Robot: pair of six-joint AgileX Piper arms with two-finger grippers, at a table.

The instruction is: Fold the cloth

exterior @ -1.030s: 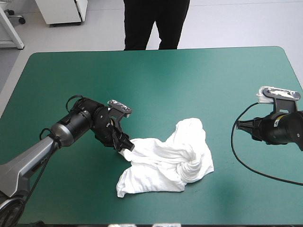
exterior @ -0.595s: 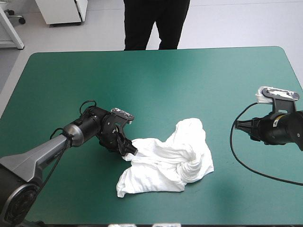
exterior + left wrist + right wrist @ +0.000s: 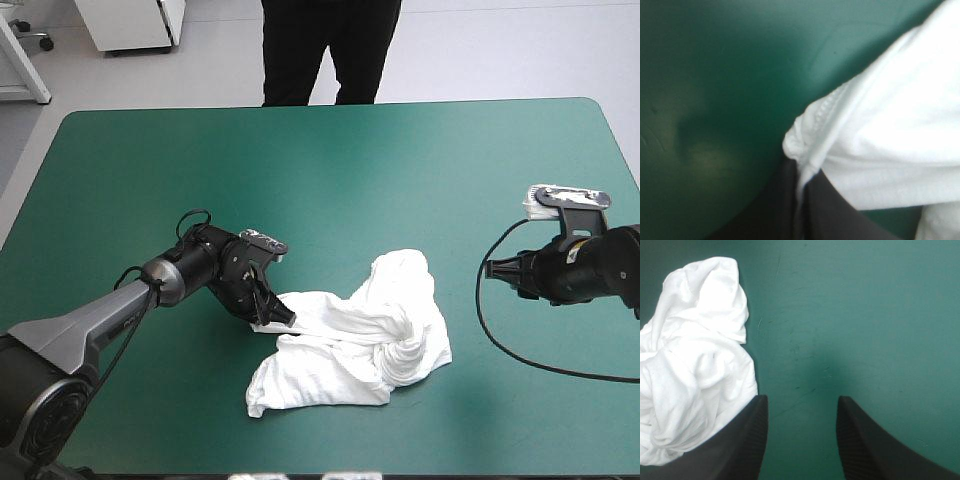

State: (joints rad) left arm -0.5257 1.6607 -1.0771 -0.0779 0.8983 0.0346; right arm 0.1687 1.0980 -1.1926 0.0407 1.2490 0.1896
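- T-shirt (image 3: pixel 890 110): white, fills the right of the frame.
- Left gripper (image 3: pixel 801 175), bottom centre: jaws pinch its bunched hem.
- Teal-green surface (image 3: pixel 715 75) across the left.

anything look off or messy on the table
Only the T-shirt: a crumpled heap with a twisted bunch toward its right side. The left gripper pinches its left edge. Nothing looks spilled or torn.
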